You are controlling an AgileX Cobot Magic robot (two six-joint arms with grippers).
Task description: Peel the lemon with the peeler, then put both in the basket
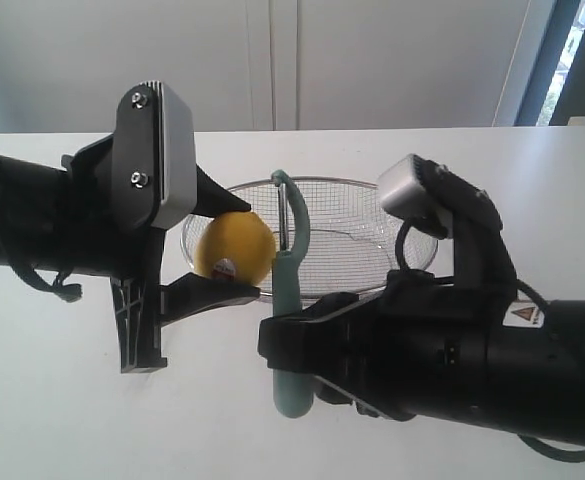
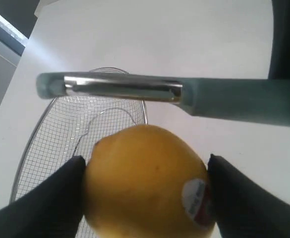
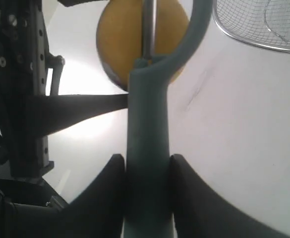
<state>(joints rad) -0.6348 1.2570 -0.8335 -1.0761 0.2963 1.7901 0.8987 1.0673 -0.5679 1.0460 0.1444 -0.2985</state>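
Left pincer (image 1: 240, 250) clamped on lemon (image 1: 232, 243); right pincer (image 3: 145, 163) clamped on peeler (image 1: 290, 285), just beside lemon's 3 o'clock.

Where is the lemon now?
Exterior view: left of centre, the lemon sits between the jaws of the left gripper, in front of the basket, with the peeler at its right.

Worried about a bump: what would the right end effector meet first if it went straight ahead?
Probably the lemon, held by the left end effector; the peeler blade is right at it.
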